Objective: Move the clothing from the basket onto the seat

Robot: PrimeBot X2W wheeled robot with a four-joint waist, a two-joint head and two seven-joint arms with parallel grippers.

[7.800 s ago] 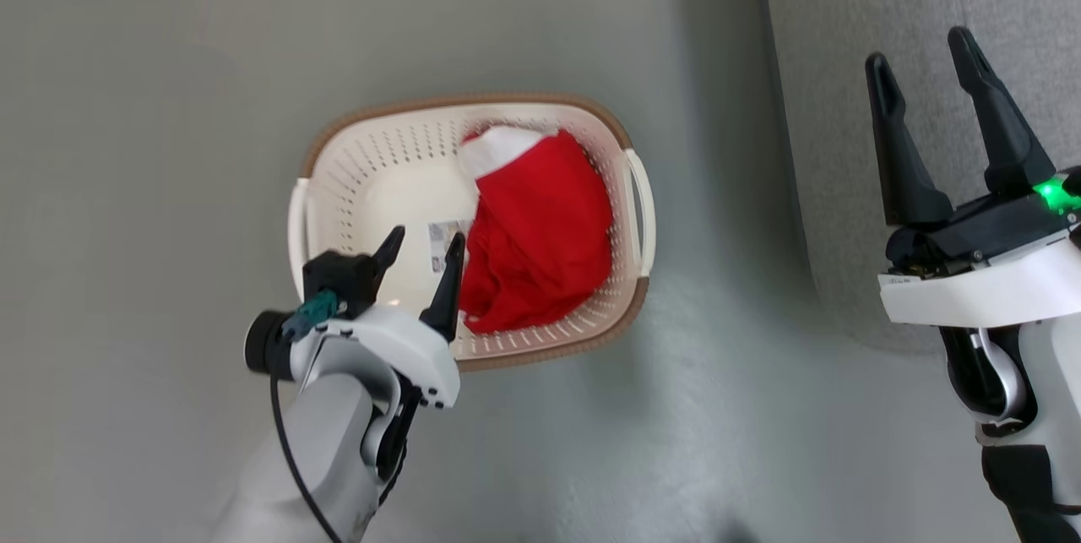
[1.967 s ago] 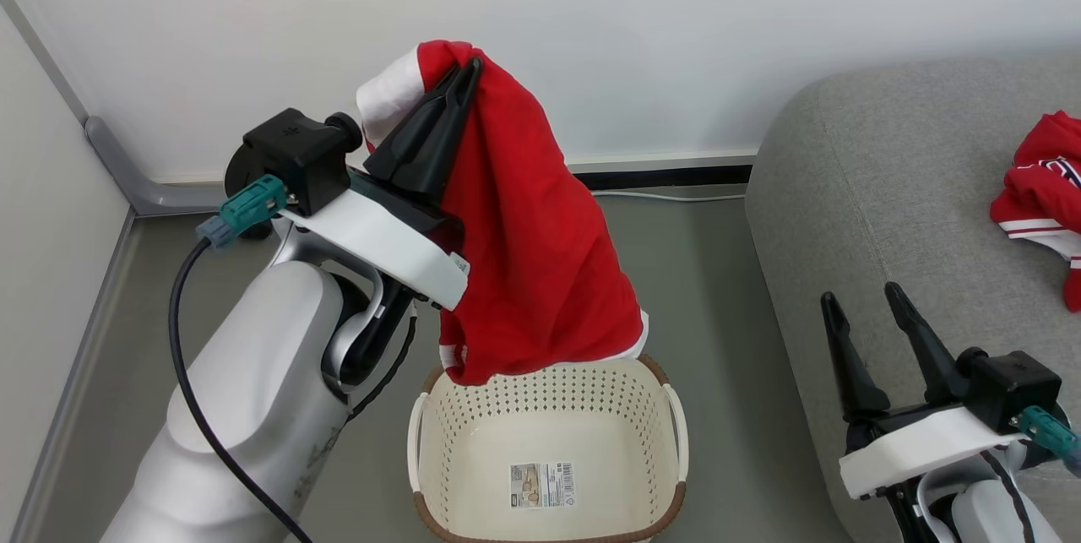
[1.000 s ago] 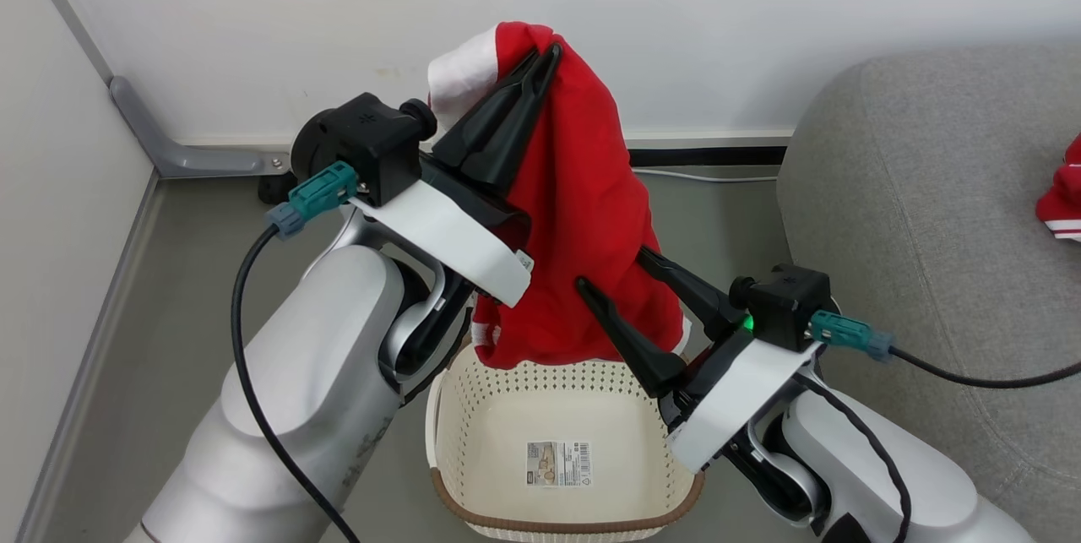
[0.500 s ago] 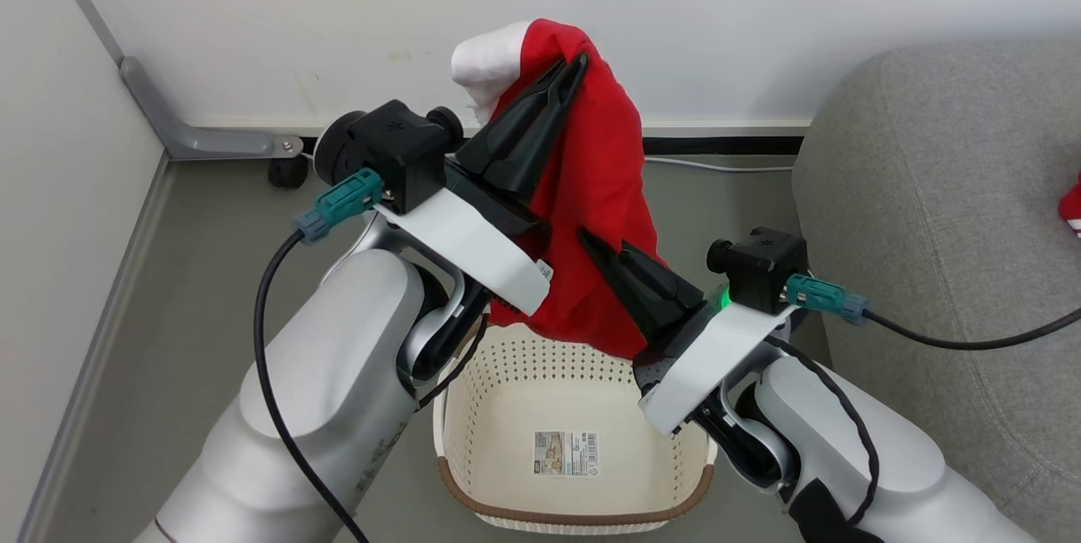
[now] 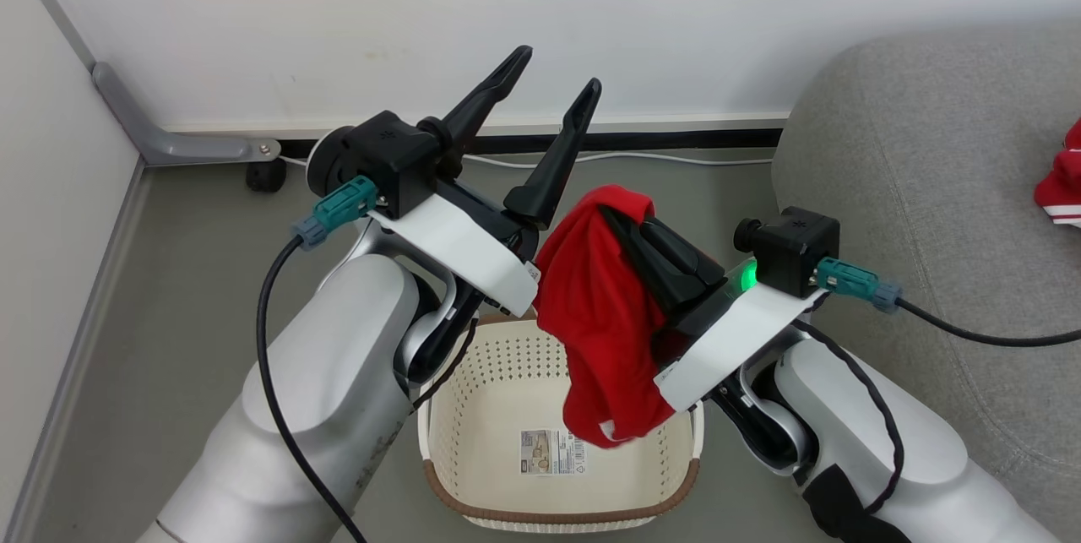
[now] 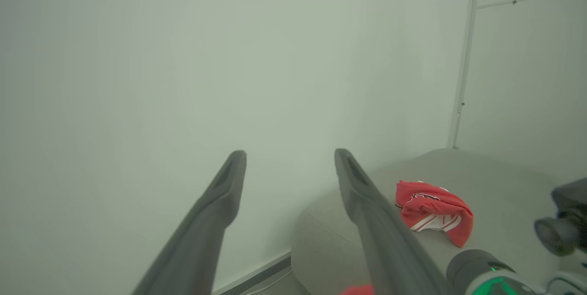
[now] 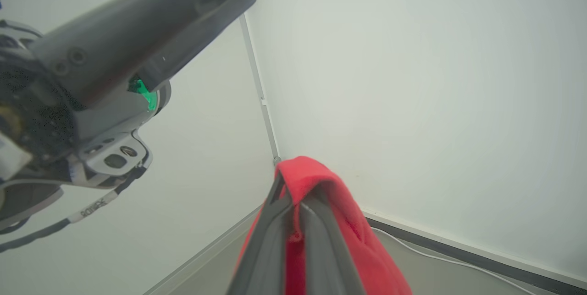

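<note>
A red garment (image 5: 595, 315) hangs over the cream basket (image 5: 460, 408), pinched near its top fold by my right gripper (image 5: 616, 220), which is shut on it. In the right wrist view the red garment (image 7: 348, 226) wraps over the closed tips of that right gripper (image 7: 293, 194). My left gripper (image 5: 553, 77) stands open just up and left of the cloth, fingers spread and holding nothing; the left wrist view shows the left gripper (image 6: 289, 156) open against the wall. A second red garment (image 5: 1060, 184) with white stripes lies on the grey seat (image 5: 929, 146), also visible as the striped garment (image 6: 433, 210).
The basket holds a paper label (image 5: 549, 452) on its floor. A white wall and black skirting with a white cable (image 5: 676, 156) run behind. A grey corner bracket (image 5: 160, 138) and small wheel (image 5: 263, 173) sit at the left.
My left gripper has opened and let go of the red garment. The cloth has dropped lower and now hangs from my right gripper alone, which closed on it.
</note>
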